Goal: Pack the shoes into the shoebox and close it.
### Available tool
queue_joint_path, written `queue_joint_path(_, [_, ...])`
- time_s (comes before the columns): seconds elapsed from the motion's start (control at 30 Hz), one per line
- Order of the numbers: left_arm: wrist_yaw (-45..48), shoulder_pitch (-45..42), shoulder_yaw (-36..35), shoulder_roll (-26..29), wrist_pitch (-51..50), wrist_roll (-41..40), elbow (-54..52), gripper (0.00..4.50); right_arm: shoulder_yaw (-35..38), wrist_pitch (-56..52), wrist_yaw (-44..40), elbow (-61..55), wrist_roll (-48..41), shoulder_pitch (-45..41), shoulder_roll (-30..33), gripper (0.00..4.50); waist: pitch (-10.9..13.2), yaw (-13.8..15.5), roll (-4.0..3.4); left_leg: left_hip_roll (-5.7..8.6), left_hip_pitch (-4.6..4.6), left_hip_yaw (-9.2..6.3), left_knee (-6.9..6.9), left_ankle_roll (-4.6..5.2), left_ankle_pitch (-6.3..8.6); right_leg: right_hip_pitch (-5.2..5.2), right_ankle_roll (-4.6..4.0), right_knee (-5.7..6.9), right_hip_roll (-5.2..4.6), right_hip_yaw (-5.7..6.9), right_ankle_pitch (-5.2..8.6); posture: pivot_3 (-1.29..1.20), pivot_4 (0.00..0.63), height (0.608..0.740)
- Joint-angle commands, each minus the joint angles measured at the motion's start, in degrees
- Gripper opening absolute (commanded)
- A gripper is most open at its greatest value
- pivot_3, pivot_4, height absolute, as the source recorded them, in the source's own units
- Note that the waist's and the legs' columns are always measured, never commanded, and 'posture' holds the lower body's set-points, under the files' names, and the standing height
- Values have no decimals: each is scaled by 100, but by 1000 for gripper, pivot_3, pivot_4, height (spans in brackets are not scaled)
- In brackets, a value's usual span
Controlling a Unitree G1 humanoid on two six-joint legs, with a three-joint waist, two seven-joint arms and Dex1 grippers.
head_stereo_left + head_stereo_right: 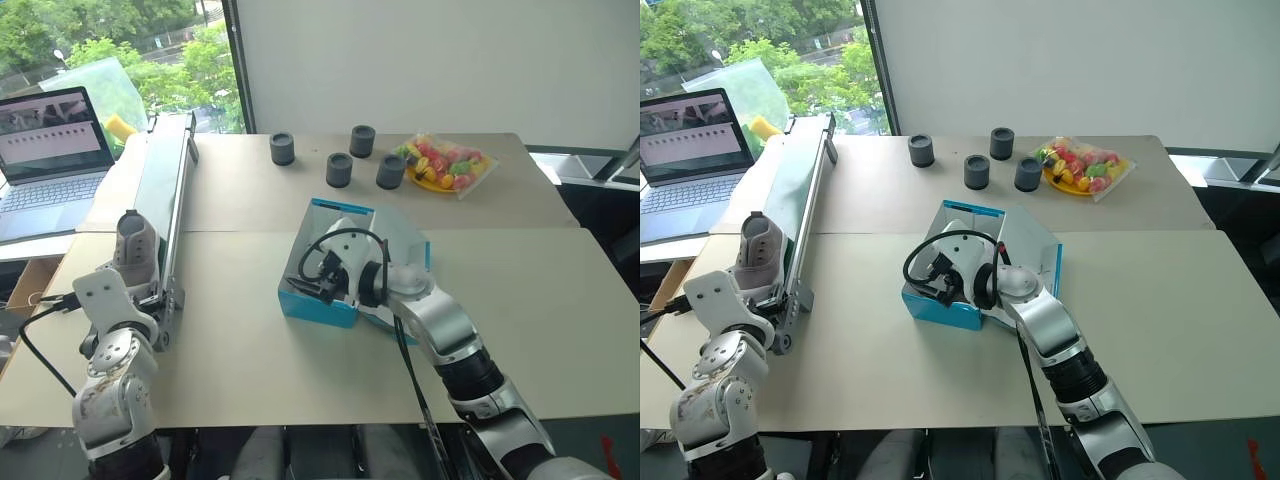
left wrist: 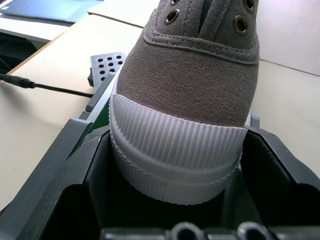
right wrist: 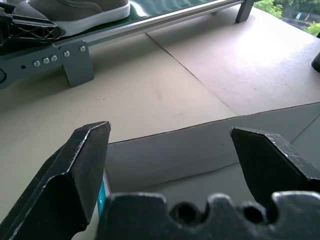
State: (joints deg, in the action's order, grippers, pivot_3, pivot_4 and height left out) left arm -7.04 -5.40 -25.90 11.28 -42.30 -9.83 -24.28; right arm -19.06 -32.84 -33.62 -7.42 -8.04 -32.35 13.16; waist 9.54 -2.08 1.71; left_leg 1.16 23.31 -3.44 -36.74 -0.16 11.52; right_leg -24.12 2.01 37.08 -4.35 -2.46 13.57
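a grey shoe (image 1: 135, 243) sits toe-first at the near end of a long conveyor (image 1: 168, 190) on the left side of the beige table (image 1: 530, 300). the left gripper (image 2: 175, 200) is at that end of the belt, and in the left wrist view its two black fingers (image 2: 280, 170) stand on either side of the shoe's white ribbed toe cap, close against it; whether they are actually pinching the shoe cannot be told.

the blue shoebox (image 1: 318, 303) lies near the middle of the table, open, with its pale inside showing and its flap lid (image 1: 1030, 240) tilted up on the far right side. the right gripper (image 3: 170, 145) is inside the box, just behind its near-left wall, its fingers spread wide with nothing between them. a black cable (image 1: 930, 250) loops over that wrist.

at the far side of the table four small dark cylinders (image 1: 339, 169) stand in a loose group, and just right of them is a clear bag of colourful toy fruit (image 1: 445, 165). an open laptop (image 1: 45, 150) sits on a separate surface to the far left, beyond the conveyor.
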Motion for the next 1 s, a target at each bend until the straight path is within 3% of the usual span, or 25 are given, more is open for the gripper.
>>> queue_joint_path(0.03, [13, 203, 1010, 688, 1327, 1258, -546, 3448, 222, -13, 105, -119, -85, -122, -129, 4500, 0, -8, 1, -1, 0, 0, 0, -1, 0, -1, 0, 0, 0, 0, 0, 0, 150, 735])
queue_joint_path(0.17, [26, 231, 1759, 724, 1903, 1710, -679, 3448, 1411, -1160, 658, 98, -1212, -423, -1037, 4500, 0, 5, 1, -3, -1, -2, 1, -5, 3, -2, -1, 0, -5, -8, -1, 0, 150, 735])
queue_joint_path(0.27, [474, 187, 2358, 311, 1917, 1231, -913, 3448, 3482, -2867, 1678, 787, -3390, -1116, -2094, 4500, 0, -5, 0, -12, -1, -27, 1, -5, 3, -5, -7, 2, -4, -11, -6, 0, 150, 735])
queue_joint_path(0.37, [891, 315, 2906, -15, 1714, 827, -1298, 3448, 4593, -3625, 2431, 1420, -4872, -1513, -2410, 4500, -4, 78, 5, -8, 6, -51, 1, -4, 3, 3, -5, -5, -6, 4, -8, 0, 150, 735])
queue_joint_path(0.5, [1205, 302, 3227, -341, 1411, 327, -1554, 3448, 4503, -4105, 2693, 1322, -5467, -1494, -2190, 4500, 3, 26, -8, -10, 41, -43, 2, 3, 7, -31, -5, -6, -5, -4, -8, 0, 150, 735])
queue_joint_path(0.83, [1646, -12, 3189, -111, 1252, 132, -1332, 3448, 4514, -3680, 3339, 1263, -5911, -1505, -2134, 4500, 2, -49, -10, -6, 12, 25, -8, 6, 5, -2, -1, -3, 10, -10, -6, 0, 150, 735])
queue_joint_path(1.0, [1659, -50, 3160, -191, 1225, 74, -1320, 3434, 4471, -3495, 3584, 1155, -6228, -1481, -2099, 3217, 2, -52, -10, -8, 16, 24, -7, 7, 6, -5, 0, -3, 12, -10, -5, 0, 150, 735])
